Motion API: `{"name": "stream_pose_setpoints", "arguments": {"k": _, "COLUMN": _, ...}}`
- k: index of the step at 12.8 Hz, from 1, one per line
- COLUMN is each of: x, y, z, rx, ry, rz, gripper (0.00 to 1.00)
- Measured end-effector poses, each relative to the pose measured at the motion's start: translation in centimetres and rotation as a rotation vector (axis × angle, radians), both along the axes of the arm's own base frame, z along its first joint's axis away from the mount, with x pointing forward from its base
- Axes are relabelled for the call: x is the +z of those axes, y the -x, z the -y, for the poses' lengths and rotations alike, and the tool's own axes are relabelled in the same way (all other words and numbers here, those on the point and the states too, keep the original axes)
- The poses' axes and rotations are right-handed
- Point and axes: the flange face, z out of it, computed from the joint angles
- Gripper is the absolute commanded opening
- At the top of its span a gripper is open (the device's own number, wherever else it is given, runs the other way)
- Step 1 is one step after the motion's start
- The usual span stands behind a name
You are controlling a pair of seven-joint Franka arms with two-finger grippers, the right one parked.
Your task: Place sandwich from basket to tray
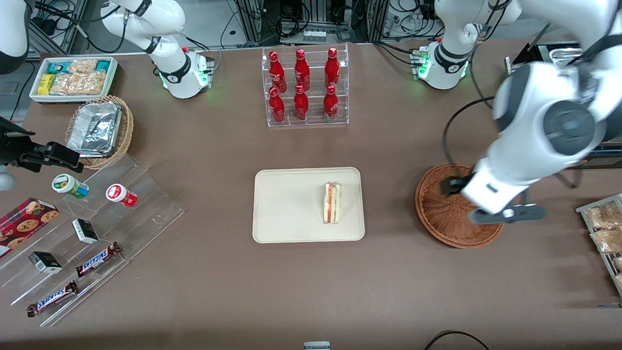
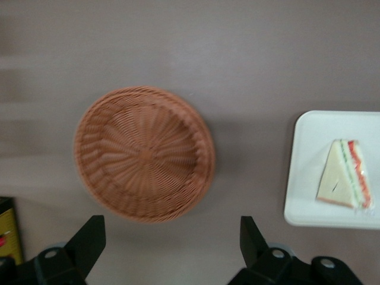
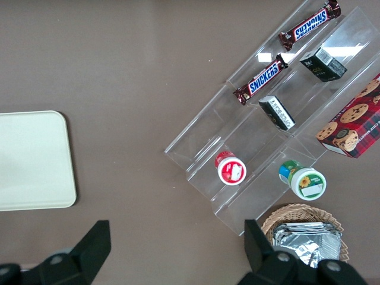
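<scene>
Cream-coloured rectangular tray [image 1: 291, 204], rounded corners, low rim, flat on the brown table [image 1: 218, 291] near the middle; it bears one sandwich [image 1: 332, 202], a triangular wedge of white bread with red-orange and green filling layers along its cut side, lying in the part of the tray nearest the working arm. Round reddish-brown wicker basket [image 1: 440, 214], shallow, nothing in it, standing apart from the tray toward the working arm's end of the table. Left arm's gripper [image 2: 172, 240], raised above the basket, fingers [image 2: 89, 237] spread wide and holding nothing; in the front view the arm's white body covers part of the basket's rim. Clear acrylic rack with six red bottles [image 1: 303, 87], farther from the front camera than the tray. Toward the parked arm's end: tan wicker basket holding foil containers [image 1: 99, 127]; white bin of snack packets [image 1: 73, 78]; clear stepped display [image 1: 112, 228] carrying two Snickers bars [image 1: 97, 259], two small dark boxes, a red-lidded cup [image 1: 120, 195] and a green-lidded cup [image 1: 69, 185]; a cookie box [image 1: 24, 221] beside it.
</scene>
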Motion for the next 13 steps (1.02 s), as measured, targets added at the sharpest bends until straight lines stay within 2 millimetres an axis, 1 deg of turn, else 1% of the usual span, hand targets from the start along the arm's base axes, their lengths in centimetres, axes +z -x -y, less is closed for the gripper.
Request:
{"name": "stream_pose_setpoints", "arguments": {"k": 2, "x": 3.4, "y": 1.2, "z": -4.9, "rx": -0.001, "ry": 0.025, "rz": -0.016, "gripper": 1.00}}
{"name": "stream_pose_setpoints", "arguments": {"k": 3, "x": 4.9, "y": 2.1, "z": -6.7, "rx": 0.006, "ry": 0.028, "rz": -0.026, "gripper": 1.00}}
{"name": "stream_pose_setpoints", "arguments": {"k": 4, "x": 6.4, "y": 3.3, "z": -8.0, "rx": 0.015, "ry": 0.026, "rz": -0.037, "gripper": 1.00}}
{"name": "stream_pose_setpoints", "arguments": {"k": 5, "x": 7.7, "y": 4.6, "z": -8.5, "rx": 0.019, "ry": 0.024, "rz": -0.052, "gripper": 1.00}}
{"name": "stream_pose_setpoints", "arguments": {"k": 6, "x": 9.0, "y": 5.8, "z": -8.4, "rx": 0.018, "ry": 0.021, "rz": -0.064, "gripper": 1.00}}
{"name": "stream_pose_setpoints", "arguments": {"k": 8, "x": 10.6, "y": 7.4, "z": -8.3, "rx": 0.013, "ry": 0.019, "rz": -0.068, "gripper": 1.00}}
{"name": "stream_pose_setpoints", "arguments": {"k": 9, "x": 10.6, "y": 7.7, "z": -8.3, "rx": 0.013, "ry": 0.018, "rz": -0.072, "gripper": 1.00}}
{"name": "stream_pose_setpoints", "arguments": {"k": 10, "x": 9.9, "y": 7.7, "z": -8.3, "rx": 0.013, "ry": 0.016, "rz": -0.083, "gripper": 1.00}}
{"name": "stream_pose_setpoints", "arguments": {"k": 13, "x": 7.1, "y": 7.2, "z": -8.2, "rx": 0.013, "ry": 0.013, "rz": -0.110, "gripper": 1.00}}
